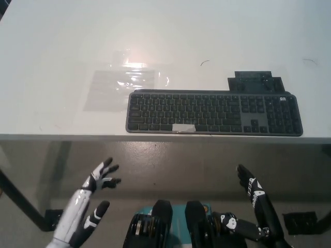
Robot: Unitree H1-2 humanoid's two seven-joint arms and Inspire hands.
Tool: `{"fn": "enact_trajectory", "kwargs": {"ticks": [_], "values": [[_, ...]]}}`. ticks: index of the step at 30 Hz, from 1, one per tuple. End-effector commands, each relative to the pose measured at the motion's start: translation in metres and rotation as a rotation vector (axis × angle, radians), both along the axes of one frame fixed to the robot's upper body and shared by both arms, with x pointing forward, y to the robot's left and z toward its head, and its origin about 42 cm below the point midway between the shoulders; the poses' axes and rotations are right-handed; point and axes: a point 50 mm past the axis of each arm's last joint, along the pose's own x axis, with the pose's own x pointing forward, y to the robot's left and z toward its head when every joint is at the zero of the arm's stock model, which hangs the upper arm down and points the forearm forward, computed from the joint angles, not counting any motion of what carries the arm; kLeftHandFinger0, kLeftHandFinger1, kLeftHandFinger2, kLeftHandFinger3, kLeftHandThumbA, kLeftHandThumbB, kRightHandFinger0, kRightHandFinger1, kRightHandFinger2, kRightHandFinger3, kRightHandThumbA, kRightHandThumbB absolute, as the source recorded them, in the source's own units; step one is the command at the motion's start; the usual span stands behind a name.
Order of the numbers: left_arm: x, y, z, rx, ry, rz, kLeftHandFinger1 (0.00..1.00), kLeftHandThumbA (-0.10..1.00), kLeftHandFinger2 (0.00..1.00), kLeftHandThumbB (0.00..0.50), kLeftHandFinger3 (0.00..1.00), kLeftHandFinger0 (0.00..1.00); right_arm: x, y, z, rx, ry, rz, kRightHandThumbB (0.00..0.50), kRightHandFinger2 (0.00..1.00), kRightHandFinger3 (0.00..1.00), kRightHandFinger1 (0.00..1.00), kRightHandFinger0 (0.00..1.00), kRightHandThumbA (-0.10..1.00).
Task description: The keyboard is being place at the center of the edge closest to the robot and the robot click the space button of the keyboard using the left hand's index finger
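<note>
A dark grey keyboard [214, 113] lies along the near edge of the white table [62, 46], right of centre. A strip of pale tape [183, 128] marks its space bar. My white left hand [98, 181] hangs below the table edge at the lower left, open with fingers spread, well short of the keyboard. My black right hand [250, 185] rests at the lower right, also below the edge, fingers apart and holding nothing.
A clear plastic sheet [126, 82] lies on the table just left of and behind the keyboard. A dark flat block [256, 81] sits against the keyboard's back edge, toward the right. Black table legs [20, 199] stand at the lower left.
</note>
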Motion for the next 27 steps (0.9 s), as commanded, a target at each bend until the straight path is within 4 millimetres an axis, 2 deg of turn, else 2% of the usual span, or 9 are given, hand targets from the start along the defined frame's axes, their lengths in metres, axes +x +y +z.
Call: {"fn": "enact_trajectory", "kwargs": {"ticks": [1, 2, 3, 8, 11, 12, 20, 23, 27], "values": [[0.001, -0.017, 0.056, 0.159, -0.282, -0.002, 0.0, 1.0, 0.0, 0.466, 1.0, 0.0, 0.006, 0.004, 0.012, -0.007, -0.09, 0.03, 0.305, 1.0, 1.0, 1.0, 1.0, 0.96], [0.003, -0.021, 0.061, 0.162, -0.298, -0.009, 0.0, 1.0, 0.0, 0.454, 1.0, 0.0, 0.006, 0.004, 0.012, -0.007, -0.09, 0.03, 0.306, 1.0, 1.0, 1.0, 1.0, 0.96], [0.009, -0.03, 0.069, 0.18, -0.33, -0.01, 0.0, 1.0, 0.0, 0.417, 1.0, 0.0, 0.005, 0.004, 0.011, -0.007, -0.089, 0.03, 0.313, 1.0, 1.0, 1.0, 1.0, 0.94], [0.027, -0.051, 0.084, 0.224, -0.352, -0.013, 0.0, 1.0, 0.0, 0.437, 1.0, 0.0, 0.005, 0.004, 0.013, 0.003, -0.088, 0.034, 0.315, 1.0, 1.0, 1.0, 1.0, 0.92], [0.043, -0.063, 0.086, 0.275, -0.344, -0.037, 0.0, 1.0, 0.0, 0.426, 1.0, 0.0, 0.004, 0.004, 0.012, 0.006, -0.087, 0.037, 0.302, 1.0, 1.0, 1.0, 1.0, 0.9], [0.053, -0.068, 0.086, 0.317, -0.338, -0.045, 0.0, 1.0, 0.0, 0.408, 1.0, 0.0, 0.005, 0.004, 0.012, 0.01, -0.092, 0.04, 0.293, 1.0, 1.0, 1.0, 1.0, 0.89], [0.101, -0.095, 0.075, 0.409, -0.244, -0.065, 0.0, 1.0, 0.0, 0.369, 1.0, 0.0, 0.005, 0.004, 0.014, 0.009, -0.096, 0.031, 0.3, 1.0, 1.0, 1.0, 1.0, 0.89], [0.114, -0.102, 0.071, 0.441, -0.193, -0.068, 0.0, 1.0, 0.0, 0.372, 1.0, 0.0, 0.006, 0.005, 0.014, 0.018, -0.091, 0.031, 0.301, 1.0, 1.0, 1.0, 1.0, 0.88], [0.128, -0.108, 0.062, 0.473, -0.151, -0.062, 0.0, 1.0, 0.0, 0.342, 1.0, 0.0, 0.006, 0.006, 0.015, 0.019, -0.096, 0.031, 0.291, 1.0, 1.0, 1.0, 1.0, 0.88]]}}
